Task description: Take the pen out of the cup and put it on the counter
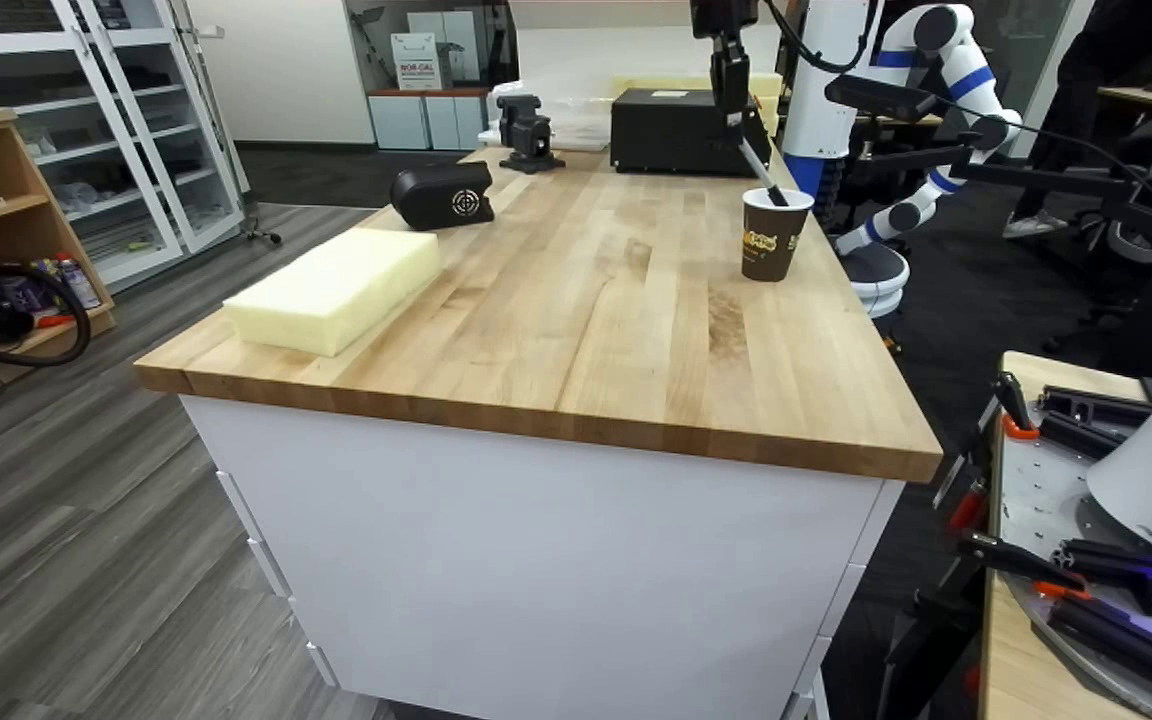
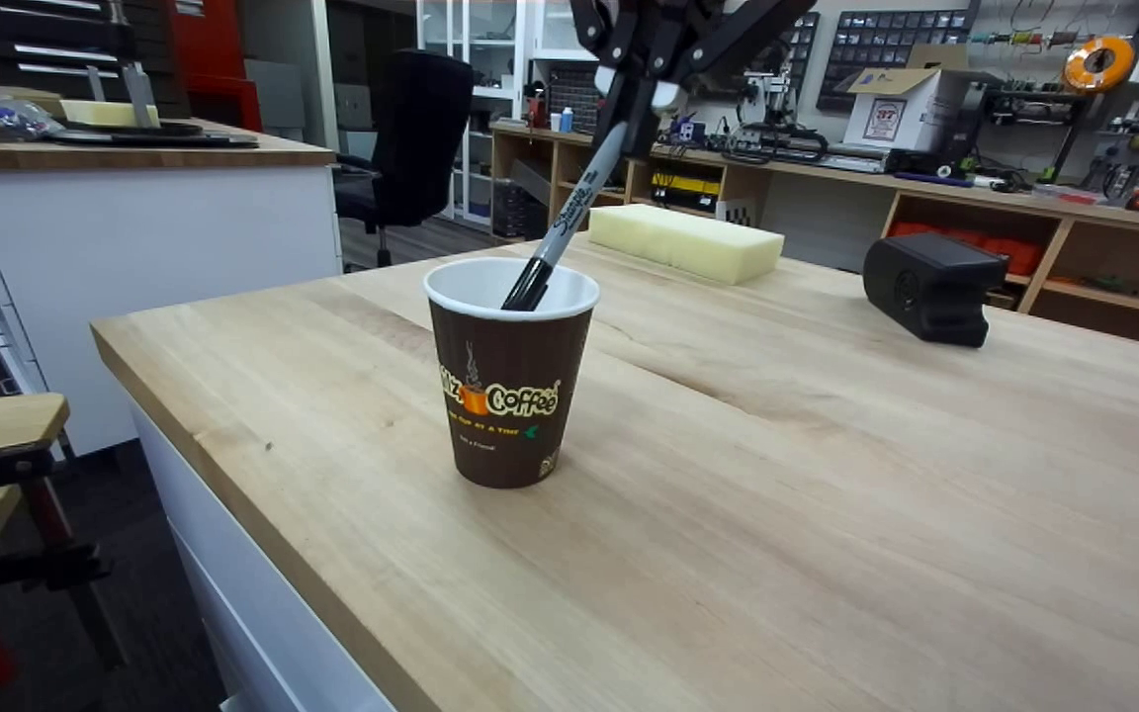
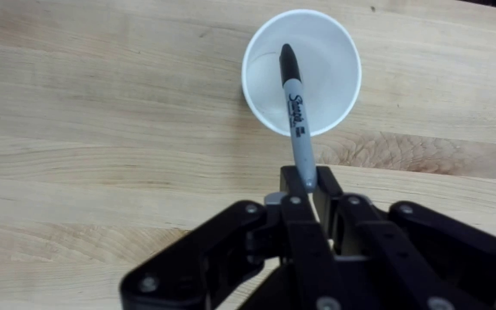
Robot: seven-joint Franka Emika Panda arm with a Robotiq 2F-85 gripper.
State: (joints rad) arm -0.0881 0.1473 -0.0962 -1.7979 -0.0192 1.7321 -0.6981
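The pen is a grey marker with a black cap, in both exterior views [image 1: 756,163] [image 2: 574,210] and in the wrist view [image 3: 296,107]. It leans, cap end down, inside the dark brown coffee cup [image 2: 510,396], also in an exterior view [image 1: 769,243]. The cup's white inside shows in the wrist view [image 3: 327,82]. The cup stands upright on the wooden counter [image 2: 777,494] near an edge. My gripper [image 3: 306,178] is above and beside the cup, its fingertips closed on the upper grey end of the pen. The cap end is below the cup's rim.
A pale yellow foam block [image 1: 336,285] lies on the counter, also in an exterior view [image 2: 685,244]. A black device [image 1: 441,196] sits beyond it. A black box [image 1: 676,130] and a black vise-like stand [image 1: 528,132] are at the far end.
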